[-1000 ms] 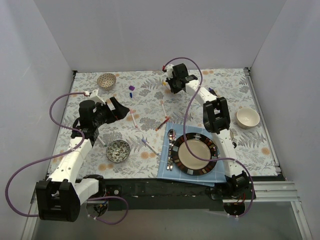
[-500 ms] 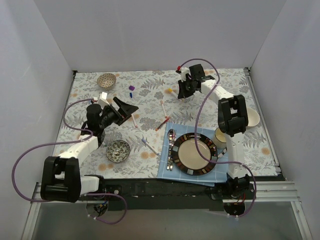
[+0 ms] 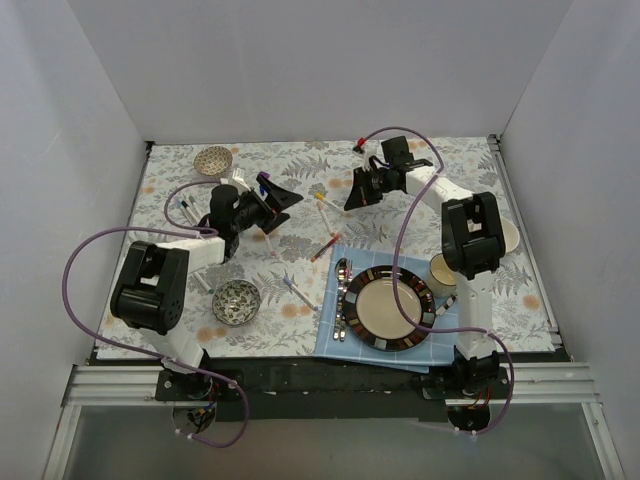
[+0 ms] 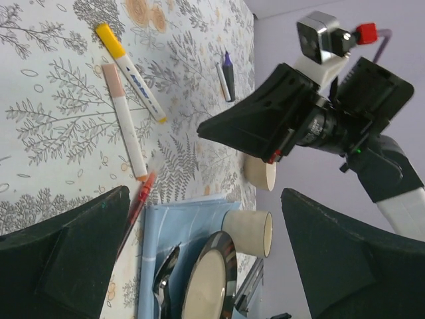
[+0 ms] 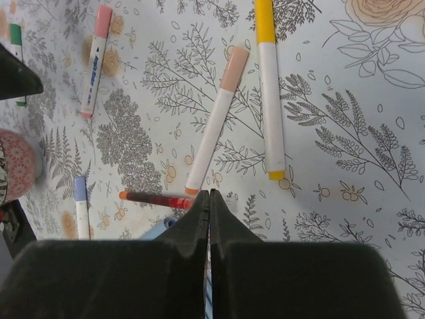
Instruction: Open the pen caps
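Several pens lie on the floral cloth in mid-table. A yellow-capped pen [image 5: 269,86] and a peach-capped pen [image 5: 216,126] lie side by side, and a red pen [image 5: 156,198] lies crosswise just past them. My right gripper [image 5: 210,194] is shut and empty, with its tips hovering over the red pen's end. Further left lie a pink-capped pen [image 5: 95,60] and a blue-capped one [image 5: 81,209]. My left gripper [image 3: 277,205] is wide open and empty. It hangs left of the yellow pen [image 4: 129,70] and faces the right gripper [image 4: 202,127]. A purple pen [image 4: 227,76] lies beyond.
A dark-rimmed plate [image 3: 430,305] sits on a blue cloth [image 3: 335,345], with a spoon and fork [image 3: 343,295] on its left. A cup [image 4: 249,232] and a white bowl [image 4: 262,178] stand to the right. Patterned bowls stand at front left [image 3: 237,300] and back left [image 3: 213,160].
The left gripper has swung right and forward towards the middle pens, still open. The right gripper has risen and come slightly forward near the pens, still shut.
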`<state>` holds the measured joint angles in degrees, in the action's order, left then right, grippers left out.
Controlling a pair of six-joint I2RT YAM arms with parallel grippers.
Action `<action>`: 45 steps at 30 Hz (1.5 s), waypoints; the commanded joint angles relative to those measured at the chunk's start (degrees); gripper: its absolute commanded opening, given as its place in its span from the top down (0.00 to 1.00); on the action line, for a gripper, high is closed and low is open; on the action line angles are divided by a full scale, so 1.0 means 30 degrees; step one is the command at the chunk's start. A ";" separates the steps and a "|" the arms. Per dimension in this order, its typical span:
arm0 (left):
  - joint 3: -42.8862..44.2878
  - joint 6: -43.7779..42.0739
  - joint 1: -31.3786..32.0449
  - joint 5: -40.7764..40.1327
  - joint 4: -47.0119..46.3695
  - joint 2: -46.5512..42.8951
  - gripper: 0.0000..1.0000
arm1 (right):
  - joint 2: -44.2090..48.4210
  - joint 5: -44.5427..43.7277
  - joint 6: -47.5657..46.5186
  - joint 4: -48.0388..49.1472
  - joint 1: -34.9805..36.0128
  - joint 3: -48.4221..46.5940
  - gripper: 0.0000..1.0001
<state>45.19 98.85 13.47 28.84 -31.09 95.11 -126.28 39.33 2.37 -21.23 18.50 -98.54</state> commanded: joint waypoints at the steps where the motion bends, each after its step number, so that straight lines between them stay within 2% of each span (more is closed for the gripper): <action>1: 0.1050 -0.0047 0.0020 -0.0766 -0.0097 0.0757 0.02 | 0.1402 -0.0683 -0.0462 0.0634 0.0132 -0.0344 0.99; 3: 0.1109 -0.1067 0.0020 -0.1116 0.0546 0.0466 0.02 | 0.0963 -0.0980 -0.1718 -0.0328 0.0335 -0.1683 0.96; 4: 0.1167 -0.1393 -0.0009 -0.1233 0.1274 0.0261 0.02 | 0.0409 -0.1533 -0.3410 -0.0972 0.0511 -0.2245 0.73; 5: 0.1312 -0.1861 -0.0009 -0.1496 0.1659 -0.0292 0.02 | 0.0055 -0.1944 -0.4239 -0.2168 0.0715 -0.2917 0.61; 7: 0.1634 -0.3383 -0.0096 -0.1731 0.3205 -0.0822 0.02 | -0.0967 -0.3955 -0.6086 -0.3610 0.1476 -0.4969 0.44; 9: 0.2247 -0.4438 -0.0184 -0.1907 0.4410 -0.1641 0.02 | -0.1353 -0.5369 -0.7962 -0.4140 0.2207 -0.5384 0.37; 12: 0.2922 -0.6751 -0.0331 -0.2461 0.7047 -0.3160 0.02 | -0.1910 -0.7102 -0.9693 -0.4288 0.2855 -0.5852 0.35; 17: 0.2722 -1.0295 -0.0390 -0.4073 1.0068 -0.6181 0.02 | -0.3199 -0.8305 -1.1335 -0.4757 0.3032 -0.7197 0.38; 22: 0.0733 -1.1298 -0.0390 -0.5187 1.0042 -0.9051 0.02 | -0.4486 -0.8803 -1.1484 -0.5518 0.3061 -0.8372 0.46; 25: 0.0114 -1.1650 -0.0390 -0.5453 1.0100 -0.9583 0.02 | -0.5043 -0.8979 -1.1396 -0.5695 0.3062 -0.8695 0.50; 27: 0.0170 -1.1680 -0.0390 -0.5279 1.0275 -0.9555 0.02 | -0.5308 -0.8834 -1.1396 -0.5958 0.3061 -0.8841 0.53; 33: 0.0085 -1.0891 -0.0828 -0.4139 0.9780 -0.9467 0.02 | -0.5866 -0.8336 -1.1279 -0.6748 0.3061 -0.8579 0.72; 37: -0.0180 -0.9633 -0.1472 -0.2498 0.9105 -0.8795 0.02 | -0.5984 -0.8189 -1.1046 -0.6868 0.2915 -0.8229 0.99; 40: -0.0180 -0.9133 -0.1766 -0.1328 0.8783 -0.7946 0.02 | -0.5547 -0.7722 -1.0606 -0.6344 0.2681 -0.7819 0.99; 45: -0.0385 -0.8077 -0.2001 -0.0064 0.7934 -0.6831 0.02 | -0.3496 -0.6375 -0.9727 -0.4408 0.2271 -0.5415 0.99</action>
<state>45.08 72.05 7.94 24.03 -4.56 73.78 -139.57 17.04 -29.17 -35.20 26.24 -119.44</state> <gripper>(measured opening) 0.982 0.047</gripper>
